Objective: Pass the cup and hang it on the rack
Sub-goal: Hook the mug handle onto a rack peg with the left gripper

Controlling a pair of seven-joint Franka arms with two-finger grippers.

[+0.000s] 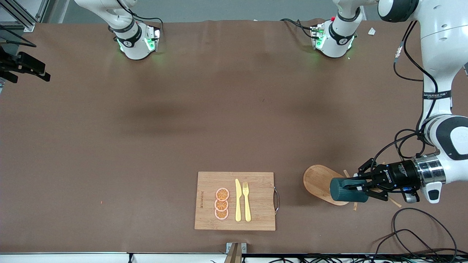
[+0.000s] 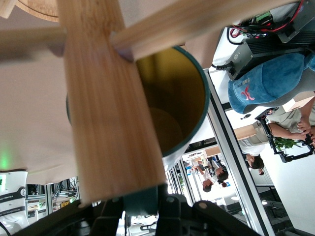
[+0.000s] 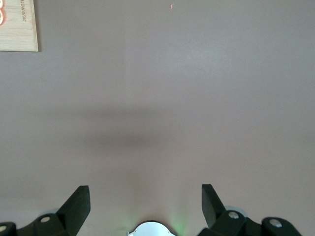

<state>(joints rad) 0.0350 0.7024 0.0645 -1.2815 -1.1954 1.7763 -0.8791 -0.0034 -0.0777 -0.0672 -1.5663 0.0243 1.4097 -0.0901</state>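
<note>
Lower right of the front view: left gripper [image 1: 360, 187] pinches the cup [image 1: 347, 190] against the rack [image 1: 321, 182], its peg not yet seated. Right gripper [image 3: 145, 201], spread, waits. Handover done; hanging remains.

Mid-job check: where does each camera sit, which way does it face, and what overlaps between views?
Front view: high across the table, facing both arms' bases; left gripper holds the cup over the rack.
Left wrist view: on the left wrist, close on cup and rack post.
Right wrist view: looks down at bare table; open right gripper.
Shared: cutting board.
</note>
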